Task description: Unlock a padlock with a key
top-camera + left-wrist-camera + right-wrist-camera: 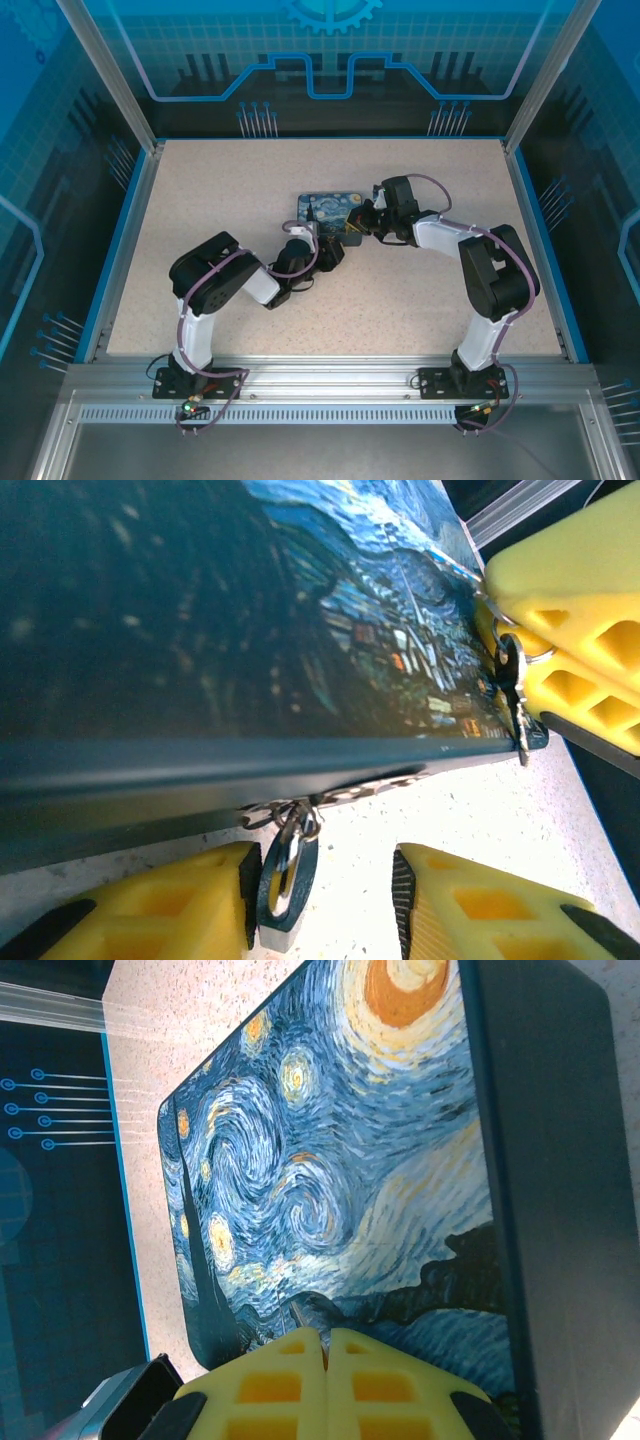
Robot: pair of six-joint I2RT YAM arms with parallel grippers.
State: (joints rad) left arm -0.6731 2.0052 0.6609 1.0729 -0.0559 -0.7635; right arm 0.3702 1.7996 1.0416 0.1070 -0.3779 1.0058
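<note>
The padlock, small and dark bluish-grey, hangs from a short chain at the front edge of the blue-and-yellow painting-print box. My left gripper is open around it. The padlock leans against the left pad, with a clear gap to the right pad. The key, a thin dark sliver on a small ring, sticks out from my right gripper's yellow fingers at the box's far corner. In the right wrist view my right gripper is pressed shut over the box lid. From above, both grippers, left and right, meet at the box.
The box lies mid-table on the speckled beige tabletop, which has a blue border. An aluminium rail carries both arm bases at the near edge. Dark walls with blue circuit patterns enclose the sides and back.
</note>
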